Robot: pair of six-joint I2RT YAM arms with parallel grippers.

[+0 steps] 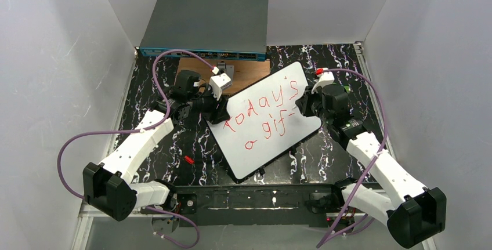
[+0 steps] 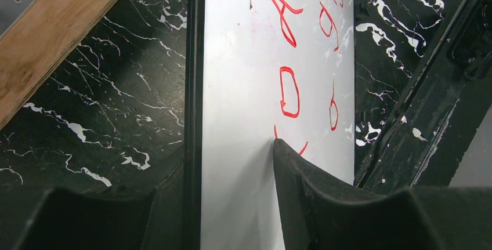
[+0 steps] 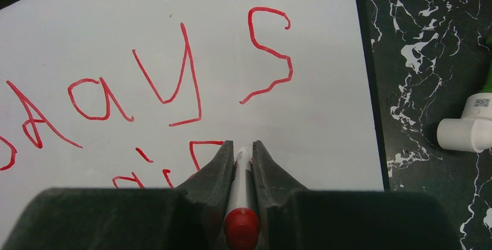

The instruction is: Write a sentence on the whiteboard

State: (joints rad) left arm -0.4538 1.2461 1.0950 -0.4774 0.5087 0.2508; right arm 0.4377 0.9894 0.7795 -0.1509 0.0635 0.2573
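Observation:
The whiteboard (image 1: 272, 122) lies tilted on the black marbled table, with red writing reading "today's" and, below it, "a gif-". My left gripper (image 1: 216, 109) is shut on the board's left edge. In the left wrist view one finger (image 2: 313, 198) presses on the white face (image 2: 249, 87) and the other sits under the black rim. My right gripper (image 1: 301, 108) is over the board's right side, shut on a white marker with a red end (image 3: 239, 192). The marker's tip points down at the board (image 3: 325, 58), just right of the last red stroke. The tip itself is hidden.
A grey network switch (image 1: 206, 24) stands at the back, with a brown wooden plate (image 1: 249, 71) in front of it. A small red cap (image 1: 188, 159) lies left of the board. A white cylinder with a green part (image 3: 464, 131) lies just past the board's right edge. White walls enclose the table.

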